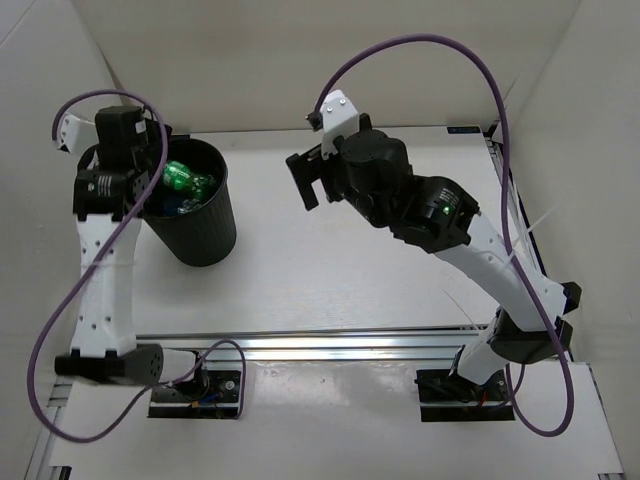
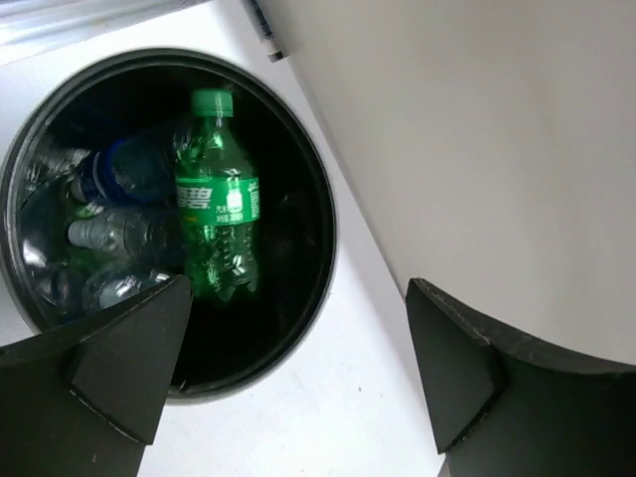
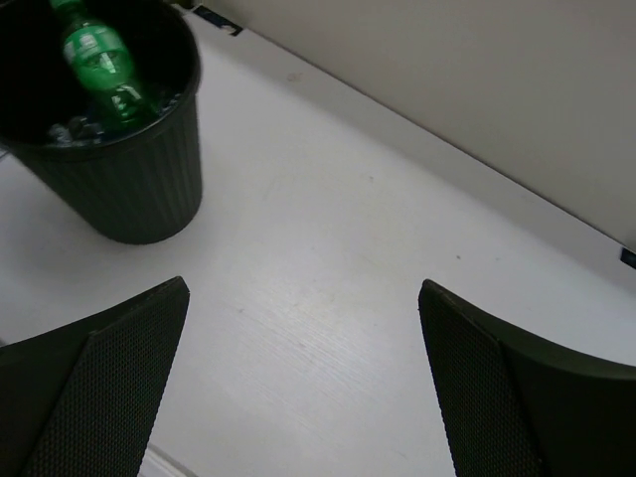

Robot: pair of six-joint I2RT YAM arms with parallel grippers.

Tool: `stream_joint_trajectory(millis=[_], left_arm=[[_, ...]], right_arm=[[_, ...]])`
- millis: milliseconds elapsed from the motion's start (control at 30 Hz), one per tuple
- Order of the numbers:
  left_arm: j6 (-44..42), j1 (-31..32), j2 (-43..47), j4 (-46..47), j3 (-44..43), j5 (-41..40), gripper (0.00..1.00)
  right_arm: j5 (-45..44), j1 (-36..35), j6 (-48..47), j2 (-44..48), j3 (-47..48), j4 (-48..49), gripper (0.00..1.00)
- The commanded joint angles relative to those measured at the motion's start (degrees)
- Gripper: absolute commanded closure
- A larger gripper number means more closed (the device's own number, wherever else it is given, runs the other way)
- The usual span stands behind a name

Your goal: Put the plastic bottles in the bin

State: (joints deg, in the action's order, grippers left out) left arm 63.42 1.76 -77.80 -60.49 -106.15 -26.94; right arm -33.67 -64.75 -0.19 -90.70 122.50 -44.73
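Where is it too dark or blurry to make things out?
Left wrist view: the bin is dark inside, clear bottles only glint, the green bottle reads well. Right wrist view: the near fingers are shadowed. Top view: evenly lit, sharp.

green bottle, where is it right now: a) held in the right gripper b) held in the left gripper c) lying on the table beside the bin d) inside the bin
D: the left wrist view looks down into the bin and shows the green bottle lying inside it, next to the clear bottles.
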Motion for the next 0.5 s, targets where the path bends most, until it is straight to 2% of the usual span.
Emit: stream_joint_trajectory(millis=[0,33,67,167,267,400,467], left_arm=[[-6.6,1.9,15.5,3.3,3.0,-3.3,0.0],[-8.9,1.9,19.1,5.4,7.6,-2.8,0.0],[-10.5,1.9,25.0,5.9,16.1,-2.8,0.0],[-12.0,1.9,30.3,-3.1,26.5,-6.1,0.0],[-13.4,1.9,33.8,-8.7,30.5,-7.9,0.0],[-15.5,1.9,37.5,-6.0,36.8,-13.4,0.0],[-16.3,1.9,38.0,-4.0,39.9,-18.3,0.0]], right_arm=[[-7.8,2.8,1.2,3.5,2.1,2.8,0.0],[-7.8,3.9,1.8,3.5,2.1,2.8,0.0],[-8.9,4.5,1.9,4.2,1.6,2.8,0.0],[-13.8,6.0,3.4,4.0,1.0,0.5,0.0],[-21.6,7.8,9.6,4.2,3.5,-5.1,0.0],[-15.1,14.5,12.1,4.9,1.3,-9.2,0.0],[-8.1,17.2,15.4,4.9,1.3,-13.7,0.0]])
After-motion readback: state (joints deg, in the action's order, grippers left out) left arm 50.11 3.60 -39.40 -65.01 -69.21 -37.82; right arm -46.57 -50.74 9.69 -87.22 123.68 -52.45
